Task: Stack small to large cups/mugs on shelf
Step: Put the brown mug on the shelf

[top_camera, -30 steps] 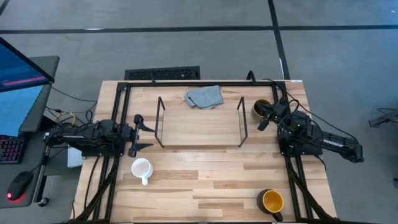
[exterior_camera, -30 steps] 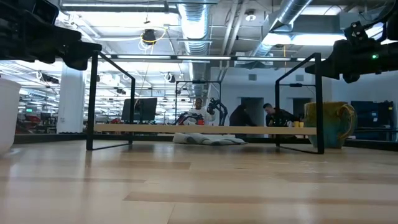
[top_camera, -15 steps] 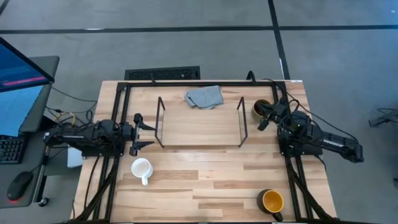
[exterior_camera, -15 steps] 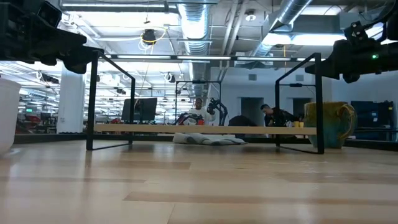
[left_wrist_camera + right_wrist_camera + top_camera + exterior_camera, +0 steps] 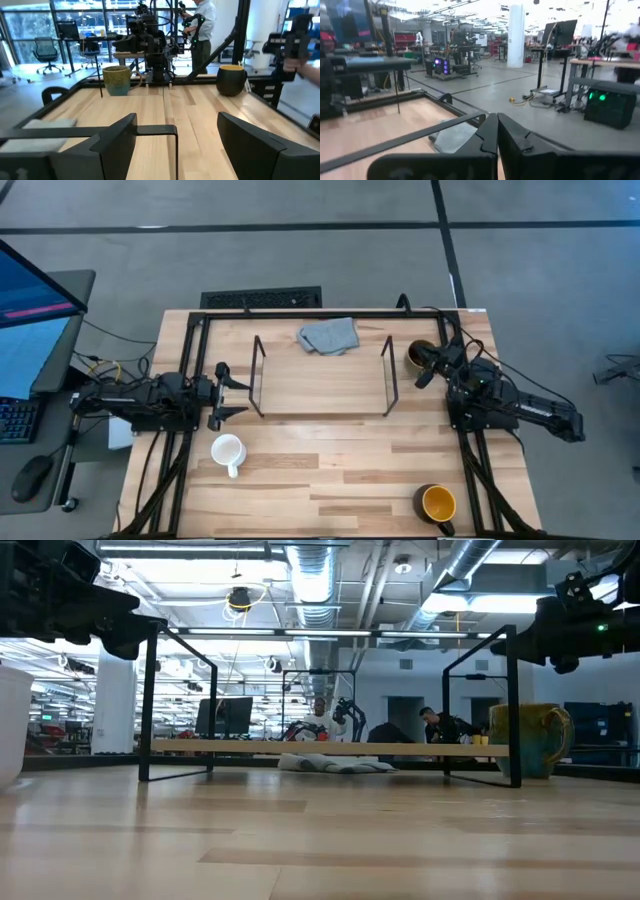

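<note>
High view: my left pincer (image 5: 232,391) hangs at the left end of the shelf (image 5: 322,402), fingers spread apart, holding nothing; my right pincer (image 5: 427,367) sits at the shelf's right end, just beside the dark brown mug (image 5: 419,355). The small white mug (image 5: 227,450) stands on the bench (image 5: 330,480) near my left pincer, toward the front; the dark mug with yellow-orange inside (image 5: 437,503) stands at the front right corner. A grey cloth (image 5: 328,335) lies behind the shelf. All three mugs look empty from above, and the shelf carries nothing yet. Judgement: smallest goes first, so the white mug is mine to fetch with the left pincer; I should come down over its rim opposite the handle and lift high enough to clear the wire end frame. Low view: the shelf's wooden base (image 5: 330,748) is bare, the brown mug (image 5: 527,740) upright to the right of it, the white mug (image 5: 12,725) at the left edge. Left wrist view: my fingers (image 5: 112,140) stand wide apart; brown mug (image 5: 116,80) and yellow-lined mug (image 5: 231,80) are far across the bench. Right wrist view: my fingertips (image 5: 492,132) meet, closed on nothing.
</note>
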